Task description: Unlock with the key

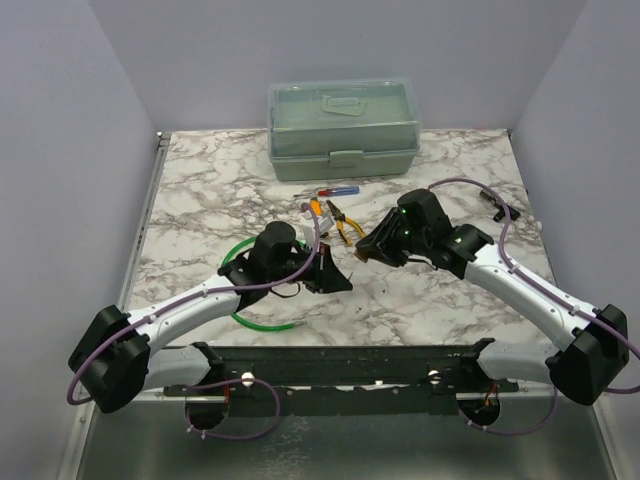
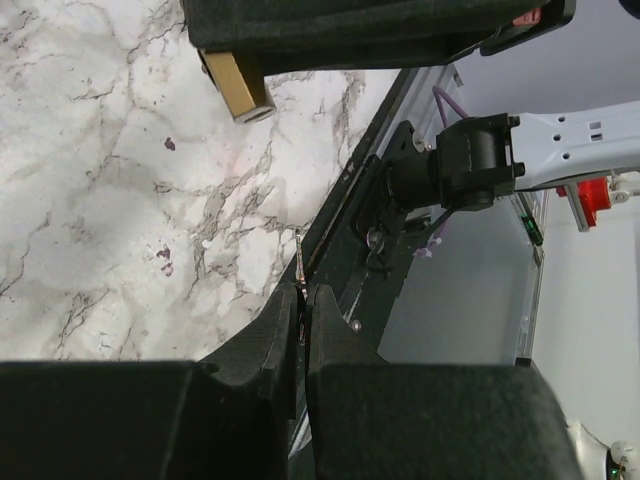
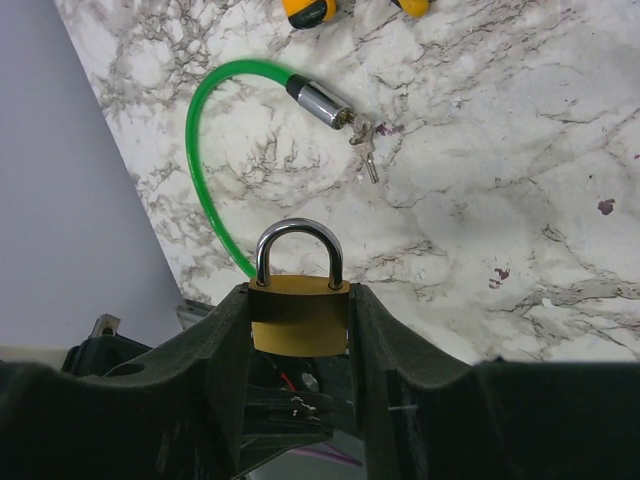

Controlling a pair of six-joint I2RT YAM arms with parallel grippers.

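Note:
My right gripper (image 3: 299,295) is shut on a brass padlock (image 3: 299,322), gripping its body by the sides; the steel shackle (image 3: 297,232) is closed and points away. In the top view the right gripper (image 1: 366,250) hovers at the table's middle. My left gripper (image 2: 303,296) is shut on a thin key (image 2: 300,262), seen edge-on and sticking out past the fingertips. The padlock's lower end (image 2: 240,86) shows in the left wrist view, some way ahead of the key. In the top view the left gripper (image 1: 336,276) faces the right one, close by.
A green cable lock (image 3: 200,140) with a chrome cylinder (image 3: 322,102) and a small key bunch (image 3: 366,152) lies on the marble table. Pliers (image 1: 342,222) and a screwdriver (image 1: 326,192) lie beyond the grippers. A green toolbox (image 1: 343,125) stands at the back.

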